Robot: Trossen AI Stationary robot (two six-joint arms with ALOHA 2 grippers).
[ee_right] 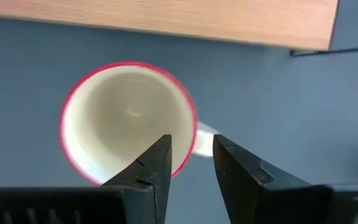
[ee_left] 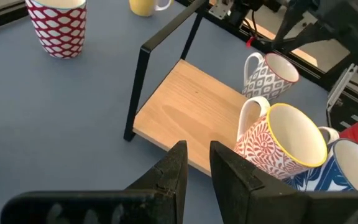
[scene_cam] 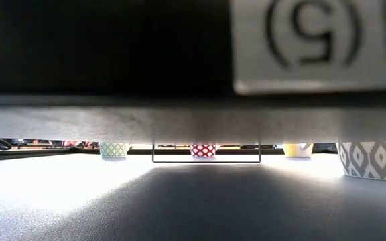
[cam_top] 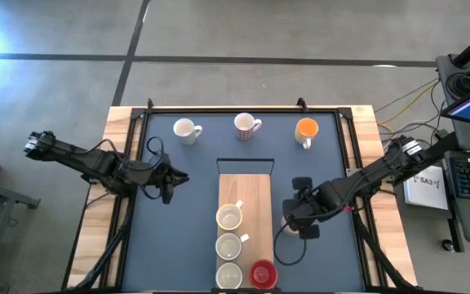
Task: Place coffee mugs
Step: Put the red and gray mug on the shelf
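A white mug with a red rim and grey patterned side (ee_right: pixel 126 121) (scene_cam: pixel 374 159) stands upright on the blue mat, right of the wooden board (cam_top: pixel 245 189). My right gripper (ee_right: pixel 191 140) (cam_top: pixel 300 219) hangs over it, pointing down. One finger is over the mug's inside, the other over its handle (ee_right: pixel 204 138), and a gap shows between them. Several mugs stand on the board, one of them red (cam_top: pixel 263 273). A white mug (cam_top: pixel 186 130), a patterned mug (cam_top: pixel 246 125) and an orange mug (cam_top: pixel 306 131) stand along the far edge. My left gripper (cam_top: pixel 166 181) (ee_left: pixel 197 155) waits left of the board, open by a narrow gap. My right gripper straddles the red-rimmed mug's wall (ee_right: pixel 188 158) at the handle from above. I cannot tell whether its fingers touch the wall. The mug's base is on the mat.
A black metal frame (ee_left: pixel 143 87) rises from the board's far end. The board's far quarter (cam_top: pixel 245 184) is bare. Open mat lies between the board and the far row of mugs, and left of the board. Cables and a laptop sit beyond the table's right edge.
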